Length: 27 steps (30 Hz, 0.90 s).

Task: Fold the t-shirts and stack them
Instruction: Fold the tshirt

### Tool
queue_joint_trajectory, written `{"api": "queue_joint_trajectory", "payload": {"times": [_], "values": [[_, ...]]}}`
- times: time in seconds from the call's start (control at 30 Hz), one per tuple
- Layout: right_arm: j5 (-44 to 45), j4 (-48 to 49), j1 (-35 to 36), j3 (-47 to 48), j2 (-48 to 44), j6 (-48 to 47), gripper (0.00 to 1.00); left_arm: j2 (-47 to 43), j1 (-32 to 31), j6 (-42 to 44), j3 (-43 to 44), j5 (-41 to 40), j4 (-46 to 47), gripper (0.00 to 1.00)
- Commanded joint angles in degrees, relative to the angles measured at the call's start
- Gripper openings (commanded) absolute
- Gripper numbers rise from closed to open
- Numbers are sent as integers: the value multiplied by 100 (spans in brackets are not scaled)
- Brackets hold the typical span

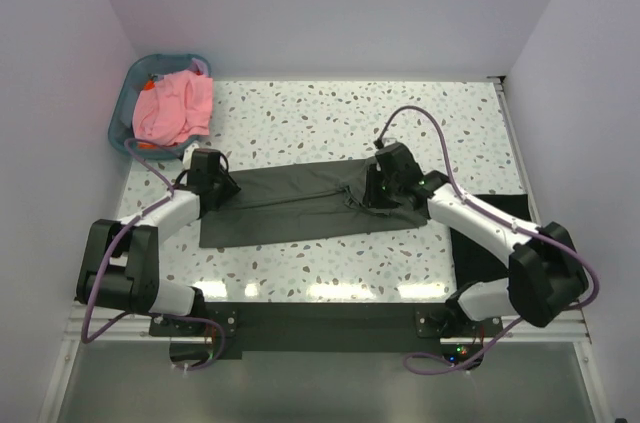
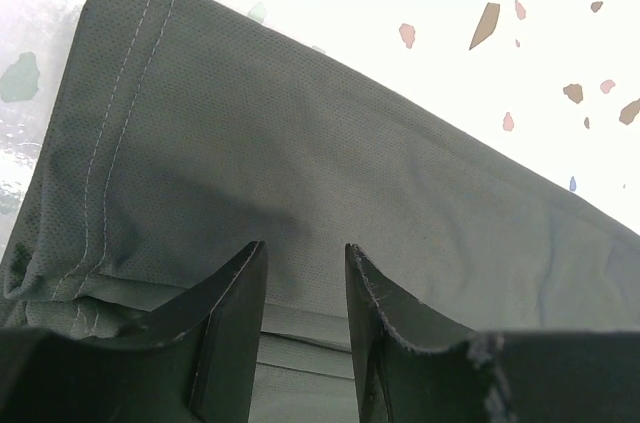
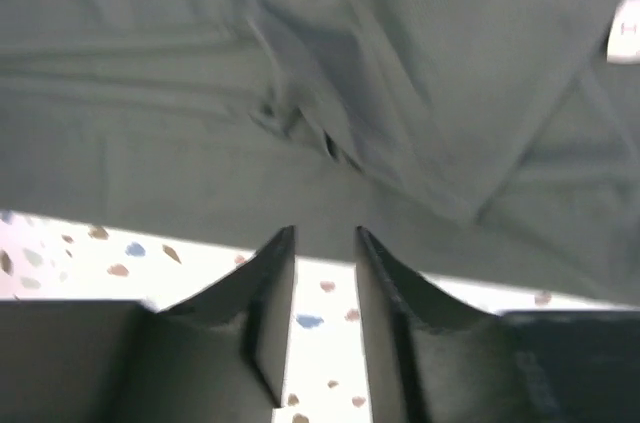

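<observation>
Top view: one dark olive-grey cloth t-shirt [image 1: 300, 205] lies flat at mid-table on the white speckled tabletop [image 1: 330, 108], already narrowed into a long band. The left gripper [image 1: 213, 186] is at its left end and the right gripper [image 1: 385, 186] at its right end. One salmon-pink t-shirt [image 1: 175, 108] sits bunched in the teal plastic basket [image 1: 122, 113] at the far left corner. One black t-shirt [image 1: 505, 208] lies at the right edge, partly under the right arm; whether it is folded cannot be told. Left wrist view: the fingers [image 2: 235, 313] stand apart over the hemmed olive end, clamping nothing. Right wrist view: the fingers [image 3: 265, 293] stand narrowly apart, with bare table showing between them, their tips above the cloth edge. Judged progress: early. The crosswise folds, the pink shirt and the stacking all remain.
</observation>
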Motion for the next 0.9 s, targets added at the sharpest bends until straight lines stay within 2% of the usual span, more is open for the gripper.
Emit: {"api": "queue_joint_trajectory", "payload": {"times": [0.0,0.13,0.27,0.6,0.7,0.8,0.83,0.87], "values": [[220,253,12,819,563,-12,30,-132,50,132,249,19,-70,42],[571,410,21,1478,1563,-12,23,-106,50,140,267,-7,-79,42],[380,533,56,1691,2145,23,14,-88,50,140,275,-16,-88,41],[273,964,452,1119,2375,225,14,-27,50,149,275,-16,-35,41],[273,982,461,1075,2498,199,16,17,50,149,284,10,0,41],[308,877,452,1128,2551,182,26,26,50,175,302,106,70,42],[421,790,452,1206,2490,147,35,18,50,210,310,168,88,43],[475,737,434,1268,2455,120,39,18,50,298,337,221,132,45]]}}
